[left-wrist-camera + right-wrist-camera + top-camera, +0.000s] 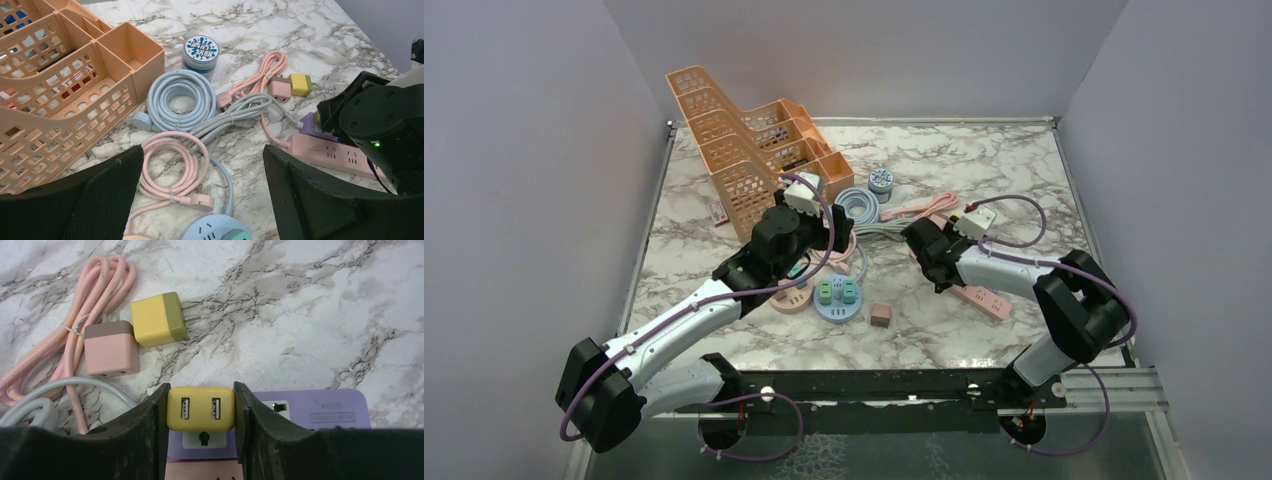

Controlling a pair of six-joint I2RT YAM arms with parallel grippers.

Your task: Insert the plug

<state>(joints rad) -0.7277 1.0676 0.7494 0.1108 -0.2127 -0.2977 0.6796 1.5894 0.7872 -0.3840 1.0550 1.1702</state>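
Observation:
My right gripper (201, 401) is shut on a yellow USB charger plug (201, 408), with both fingers pressed on its sides. The plug sits right over a white socket of the purple power strip (310, 410); its prongs are hidden. In the top view this gripper (929, 257) is at the left end of the pink power strip (984, 297). My left gripper (202, 150) is open and empty. It hovers over a coiled pink cable with a flat plug (200, 201) and a round blue socket (215, 231).
A second yellow plug (159, 319) and a pink adapter (111, 349) lie beyond the purple strip. Coiled blue (175, 97) and grey cables, a round tin (201, 50), an orange basket rack (744, 150) and a brown cube (881, 316) are on the marble table.

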